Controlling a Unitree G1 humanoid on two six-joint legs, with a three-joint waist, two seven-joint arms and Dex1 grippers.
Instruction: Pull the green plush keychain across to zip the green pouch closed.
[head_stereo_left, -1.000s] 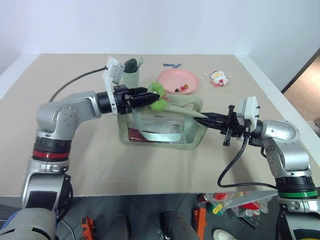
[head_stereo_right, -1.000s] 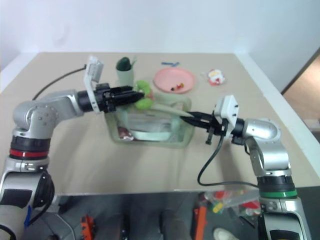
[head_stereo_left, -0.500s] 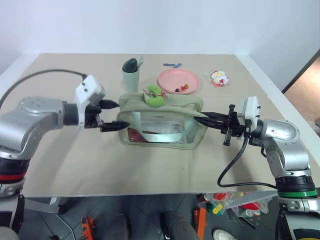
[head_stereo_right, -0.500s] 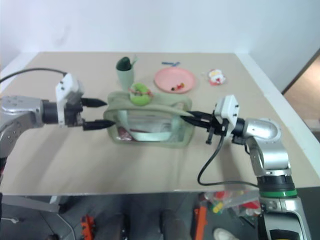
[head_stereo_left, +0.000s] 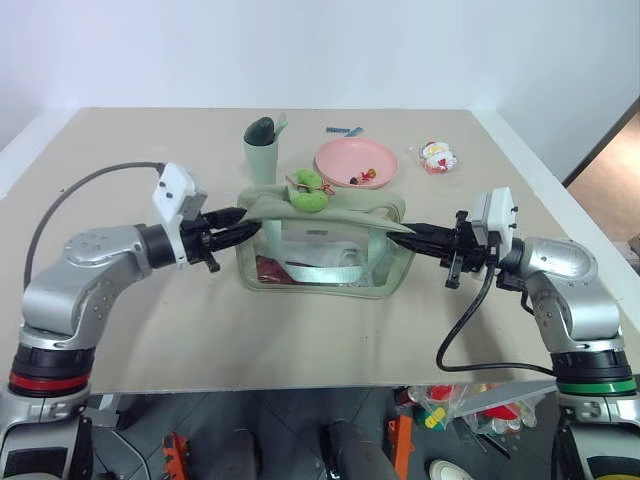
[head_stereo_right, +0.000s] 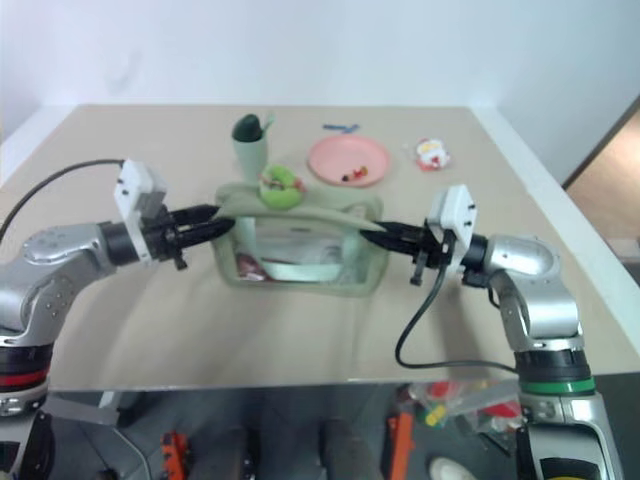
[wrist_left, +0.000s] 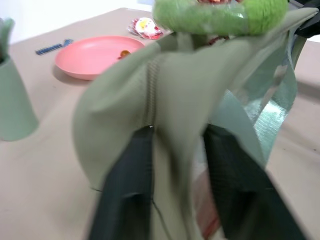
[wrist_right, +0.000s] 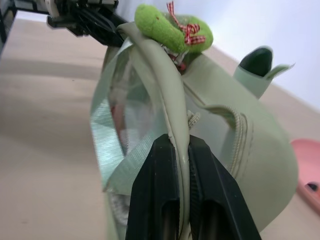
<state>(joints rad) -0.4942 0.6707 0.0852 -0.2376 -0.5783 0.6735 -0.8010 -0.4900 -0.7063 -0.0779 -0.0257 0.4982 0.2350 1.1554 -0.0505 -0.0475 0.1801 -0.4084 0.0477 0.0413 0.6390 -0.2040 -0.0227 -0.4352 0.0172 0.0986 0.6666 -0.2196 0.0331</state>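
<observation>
The green pouch (head_stereo_left: 325, 258) stands mid-table, its clear side showing red and white contents. On its top, toward the left end, lies the green plush keychain (head_stereo_left: 312, 192), a lime fuzzy ball with red trim, free of both grippers. My left gripper (head_stereo_left: 238, 226) points level at the pouch's left end, closing on a fold of its fabric (wrist_left: 185, 105). At the right end my right gripper (head_stereo_left: 413, 232) is pinched shut on the pouch's edge (wrist_right: 180, 125). In the right wrist view the keychain (wrist_right: 170, 29) sits at the far end of the zip line.
Behind the pouch stand a pale green cup (head_stereo_left: 262, 152) with a dark item in it and a pink plate (head_stereo_left: 356, 160) with small bits on it. A red-and-white toy (head_stereo_left: 436, 156) and a small blue item (head_stereo_left: 344, 130) lie farther back. The table's right edge is near my right arm.
My left gripper let go of the keychain, drew back to the left and down, opened wide, then began closing on the pouch's left end. The keychain now rests on the pouch. My right gripper stayed put.
</observation>
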